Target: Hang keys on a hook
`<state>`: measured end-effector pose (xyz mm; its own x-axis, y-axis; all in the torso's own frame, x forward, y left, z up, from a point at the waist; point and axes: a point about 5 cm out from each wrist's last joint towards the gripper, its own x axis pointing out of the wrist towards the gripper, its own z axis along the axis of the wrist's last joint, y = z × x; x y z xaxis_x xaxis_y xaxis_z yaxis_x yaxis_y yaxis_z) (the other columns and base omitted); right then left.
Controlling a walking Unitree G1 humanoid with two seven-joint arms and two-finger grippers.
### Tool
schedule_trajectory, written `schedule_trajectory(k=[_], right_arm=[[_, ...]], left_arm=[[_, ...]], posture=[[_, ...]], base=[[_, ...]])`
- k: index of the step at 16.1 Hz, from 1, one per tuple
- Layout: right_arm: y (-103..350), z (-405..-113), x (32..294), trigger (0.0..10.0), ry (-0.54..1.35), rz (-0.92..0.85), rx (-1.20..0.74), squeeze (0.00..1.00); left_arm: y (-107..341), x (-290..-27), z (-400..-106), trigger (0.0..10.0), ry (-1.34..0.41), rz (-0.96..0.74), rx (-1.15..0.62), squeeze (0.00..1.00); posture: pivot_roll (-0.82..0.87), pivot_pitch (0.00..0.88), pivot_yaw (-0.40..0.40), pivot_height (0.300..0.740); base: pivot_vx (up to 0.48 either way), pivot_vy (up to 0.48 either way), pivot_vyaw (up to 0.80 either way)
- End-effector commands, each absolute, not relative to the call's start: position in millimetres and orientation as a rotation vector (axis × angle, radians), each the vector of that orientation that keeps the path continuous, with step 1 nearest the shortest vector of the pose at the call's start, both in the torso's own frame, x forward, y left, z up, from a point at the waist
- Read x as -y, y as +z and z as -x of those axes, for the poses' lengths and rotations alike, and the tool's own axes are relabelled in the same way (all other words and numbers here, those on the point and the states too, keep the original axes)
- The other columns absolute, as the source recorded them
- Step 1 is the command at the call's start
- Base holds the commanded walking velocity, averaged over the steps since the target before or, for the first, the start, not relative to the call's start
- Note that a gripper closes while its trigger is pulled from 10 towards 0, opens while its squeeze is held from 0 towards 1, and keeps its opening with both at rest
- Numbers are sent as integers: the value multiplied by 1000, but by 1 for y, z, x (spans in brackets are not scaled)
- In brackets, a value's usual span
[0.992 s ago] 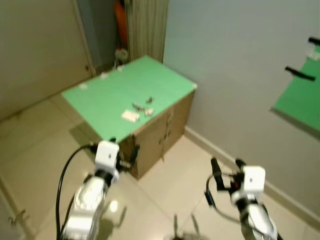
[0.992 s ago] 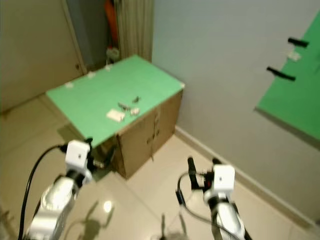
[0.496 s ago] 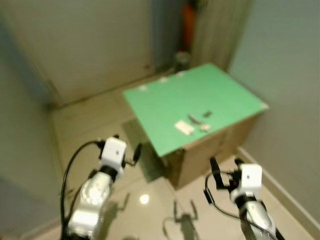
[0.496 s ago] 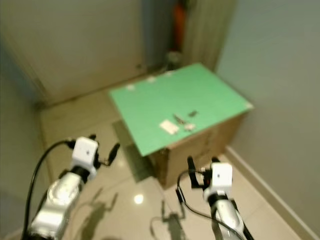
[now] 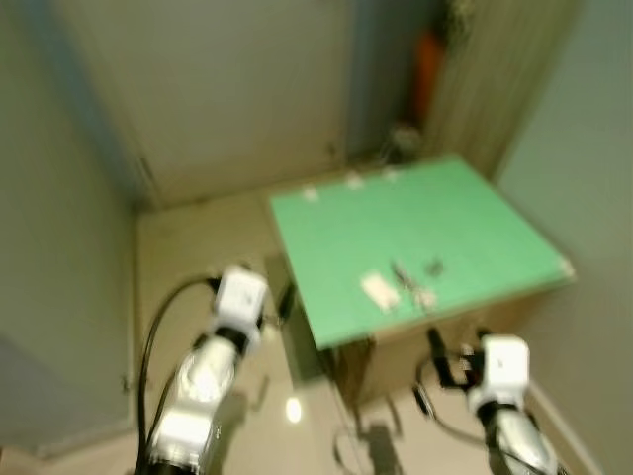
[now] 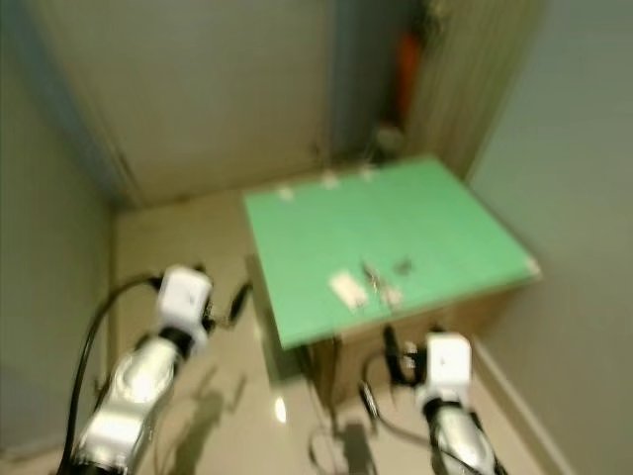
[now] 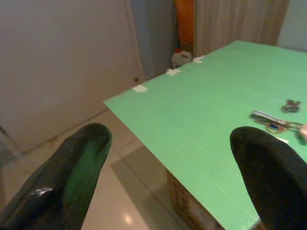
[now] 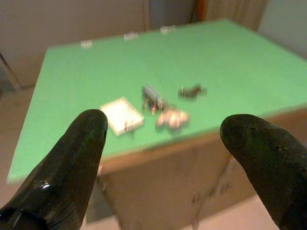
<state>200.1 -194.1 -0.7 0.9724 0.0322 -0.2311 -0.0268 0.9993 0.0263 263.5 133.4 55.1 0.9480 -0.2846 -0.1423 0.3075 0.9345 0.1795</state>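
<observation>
I saw both the left gripper (image 7: 168,158) and right gripper (image 8: 163,143) spread wide, empty; keys (image 8: 156,103) lay mid-frame on the green tabletop (image 8: 216,57).

Green-topped cabinet (image 5: 465,228): keys (image 8: 154,99), white card (image 8: 121,115), small dark item (image 8: 192,90) on top.

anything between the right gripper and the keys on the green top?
Nothing in the way. In the right wrist view, the open right gripper faces the keys over bare green top; a white card lies beside them.

Probably a home hallway corner: glossy tiled floor (image 5: 198,237), plain door (image 5: 218,89), curtain (image 5: 495,69), green-topped wooden cabinet (image 5: 415,247).
</observation>
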Motion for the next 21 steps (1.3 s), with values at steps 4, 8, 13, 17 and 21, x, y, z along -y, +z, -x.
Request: schedule_trajectory(k=[4,8,13,17,21], right_arm=[[4,-209,186,10000,52,-24,-214,0],[6,-212,182,10000,79,-17,-213,0],[4,-211,176,10000,108,-16,-232,0],[-2,-211,174,10000,121,-13,-248,0],[-3,-212,174,10000,124,-10,-255,0]], left_arm=[[54,-141,-268,10000,-262,-232,-131,0],[45,-127,-267,10000,-300,-270,-186,0],[43,-127,-267,10000,-273,-257,-181,0],[45,-125,-268,10000,-255,-260,-164,0],[45,-132,-273,10000,-190,-222,-180,0]], posture=[[-78,19,-3,740],[-72,12,-5,740],[-59,15,-12,740],[-55,13,-15,740],[-56,16,-16,740]], base=[[396,-266,0],[276,-226,0],[0,0,0],[0,0,0],[0,0,0]])
